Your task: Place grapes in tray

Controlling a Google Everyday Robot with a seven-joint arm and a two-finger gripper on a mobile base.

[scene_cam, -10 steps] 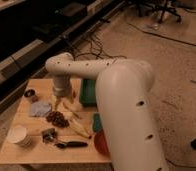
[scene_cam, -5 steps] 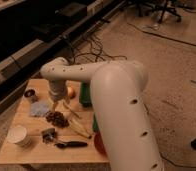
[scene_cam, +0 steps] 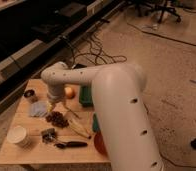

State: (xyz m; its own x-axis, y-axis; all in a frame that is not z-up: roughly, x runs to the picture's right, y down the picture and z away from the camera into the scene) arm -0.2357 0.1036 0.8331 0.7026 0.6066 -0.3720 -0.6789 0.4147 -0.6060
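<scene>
Gripper shifted left, now just above grapes.

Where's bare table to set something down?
Bare table along the near edge before the black-handled tool, and at left between white cup and cloth. Crowded mid-table: the hand hangs beside grapes and banana.

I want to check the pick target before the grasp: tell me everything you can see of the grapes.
The grapes are a small, lumpy cluster of dark reddish-brown round berries. They lie on the wooden table, left of its middle and outside the green tray, which sits farther back and to the right. The gripper hangs just above their rear edge; whether it touches them cannot be told.
</scene>
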